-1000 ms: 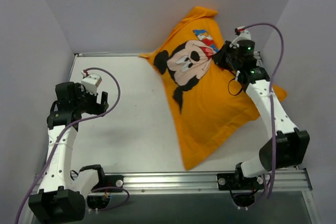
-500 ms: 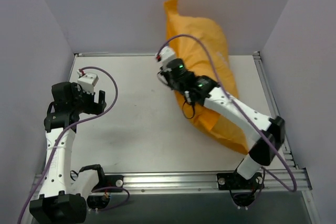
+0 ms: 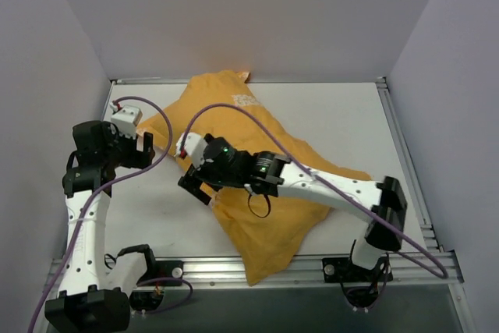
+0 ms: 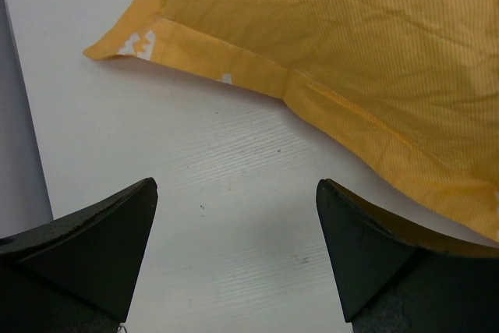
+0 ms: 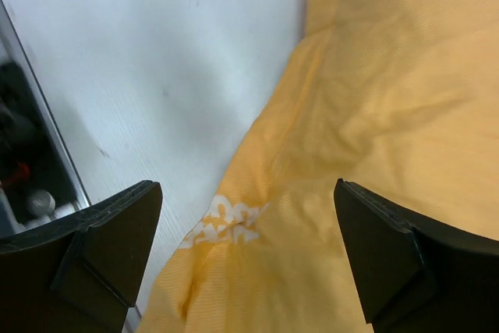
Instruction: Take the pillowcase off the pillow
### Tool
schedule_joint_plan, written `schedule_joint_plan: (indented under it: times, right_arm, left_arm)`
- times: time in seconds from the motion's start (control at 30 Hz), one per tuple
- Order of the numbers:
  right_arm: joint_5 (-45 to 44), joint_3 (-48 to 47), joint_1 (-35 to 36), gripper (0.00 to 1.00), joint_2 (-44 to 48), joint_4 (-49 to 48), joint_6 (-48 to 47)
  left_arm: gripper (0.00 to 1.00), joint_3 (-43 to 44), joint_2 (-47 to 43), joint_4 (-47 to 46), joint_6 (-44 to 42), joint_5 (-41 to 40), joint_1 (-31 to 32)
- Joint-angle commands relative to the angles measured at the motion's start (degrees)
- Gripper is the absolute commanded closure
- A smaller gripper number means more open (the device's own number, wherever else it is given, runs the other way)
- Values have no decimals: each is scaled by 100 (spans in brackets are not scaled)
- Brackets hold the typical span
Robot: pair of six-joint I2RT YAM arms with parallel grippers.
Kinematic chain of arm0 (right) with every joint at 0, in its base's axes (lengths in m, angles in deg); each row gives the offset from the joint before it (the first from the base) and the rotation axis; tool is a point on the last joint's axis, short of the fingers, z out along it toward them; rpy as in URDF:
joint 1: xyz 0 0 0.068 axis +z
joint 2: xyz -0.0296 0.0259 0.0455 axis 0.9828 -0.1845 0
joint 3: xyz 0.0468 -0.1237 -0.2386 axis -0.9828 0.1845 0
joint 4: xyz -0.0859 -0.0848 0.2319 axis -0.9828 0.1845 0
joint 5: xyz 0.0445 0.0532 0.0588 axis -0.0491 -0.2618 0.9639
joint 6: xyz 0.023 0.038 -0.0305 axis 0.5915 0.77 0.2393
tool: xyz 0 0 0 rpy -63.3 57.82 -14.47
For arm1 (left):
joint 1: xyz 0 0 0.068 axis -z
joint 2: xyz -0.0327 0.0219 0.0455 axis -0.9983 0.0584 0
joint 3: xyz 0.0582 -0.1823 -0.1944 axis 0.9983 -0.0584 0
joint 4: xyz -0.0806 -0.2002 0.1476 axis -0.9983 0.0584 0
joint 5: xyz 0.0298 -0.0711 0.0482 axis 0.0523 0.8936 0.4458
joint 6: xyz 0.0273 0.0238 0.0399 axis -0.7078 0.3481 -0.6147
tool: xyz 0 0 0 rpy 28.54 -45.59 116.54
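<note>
The pillowcase [image 3: 277,232] is bright orange-yellow and lies rumpled and puffed on the counter with its plain side up. It runs slantwise, one corner at the far wall and another at the near rail. A small patch of white lettering shows near its far end.

Its flat hemmed edge [image 4: 351,29] sits just ahead of the left end effector [image 4: 238,193], not touching it. The right end effector [image 5: 249,193] hangs over the case's left border [image 5: 374,115], where white print marks the seam. The pillow is hidden.
</note>
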Motion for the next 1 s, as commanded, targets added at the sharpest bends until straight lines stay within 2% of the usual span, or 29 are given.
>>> schedule_joint_plan:
  times: [0.0, 0.07, 0.1, 0.13, 0.23, 0.37, 0.5, 0.6, 0.63, 0.67, 0.73, 0.77, 0.83, 0.87, 0.93, 0.97]
  right_arm:
    - [30, 202, -516, 0, 1185, -552, 853]
    - [30, 571, -1017, 0, 1510, -404, 1461]
    - [-388, 703, -1472, 0, 1573, -263, 1751]
    - [-671, 809, -1625, 0, 1617, 199, 2259]
    - [-1453, 1204, -1855, 0, 1661, 1210, 2781]
    - [-1684, 1907, -1890, 0, 1932, 1829, 3089]
    - [-1562, 2689, -2328, 1, 2092, 1769, 3073]
    - [-1271, 2726, -2978, 49, 2022, 1366, 2592]
    - [-1289, 2674, -3163, 77, 1996, 1199, 2406]
    - [-1341, 2560, -3573, 97, 1873, 1040, 2196]
    - [-1544, 1861, -3980, 100, 1575, 601, 1546]
    - [-1518, 1516, -4234, 100, 1112, 469, 1308]
    - [-1342, 770, -4307, 100, 566, 65, 561]
    - [-1263, 9, -4307, 100, -3, -33, 254]
    - [-850, -829, -4272, 100, -594, -17, -212]
    - [-823, -1669, -4263, 100, -1111, 54, -223]
  left_arm:
    - [6, 210, 14, -20, -44, -2, -32]
    - [6, 236, 137, -20, -106, -2, -32]
    - [6, 306, 207, -29, -124, -20, -32]
    - [6, 359, 278, -20, -124, -46, -15]
    - [6, 561, 646, 6, -124, -99, 3]
    - [6, 676, 823, 24, -71, -73, 3]
    - [6, 606, 788, -81, 25, -29, 3]
    - [6, 492, 639, -116, 78, -29, -15]
    - [6, 457, 517, -134, 69, -20, -15]
    - [6, 369, 455, -178, 61, -2, -15]
    - [6, 298, 279, -213, 34, 76, -23]
    - [6, 255, 235, -239, 34, 112, -15]
    - [6, 254, 164, -205, 43, 190, -24]
    - [6, 254, 155, -170, 43, 217, -24]
    - [6, 254, 85, -134, 43, 252, -41]
    - [6, 254, 76, -117, 34, 296, -41]
